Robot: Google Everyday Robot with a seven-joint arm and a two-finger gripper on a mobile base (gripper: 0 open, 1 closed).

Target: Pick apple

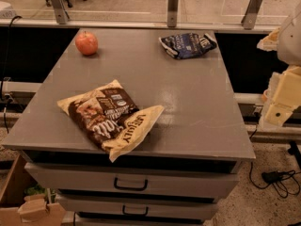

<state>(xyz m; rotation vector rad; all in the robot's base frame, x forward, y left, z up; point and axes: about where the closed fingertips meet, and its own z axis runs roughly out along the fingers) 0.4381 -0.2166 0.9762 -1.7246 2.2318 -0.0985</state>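
Your apple (86,43) sits near the far left corner of the grey table (188,102), stem up, with nothing touching it; a dark blue snack bag (188,45) lies near the far right corner, well apart from it; a brown and cream snack bag (110,119) lies near the front, one end hanging over the edge; your gripper (280,105) hangs beyond the table's right side, well apart from the apple; it is fully open and holds nothing.
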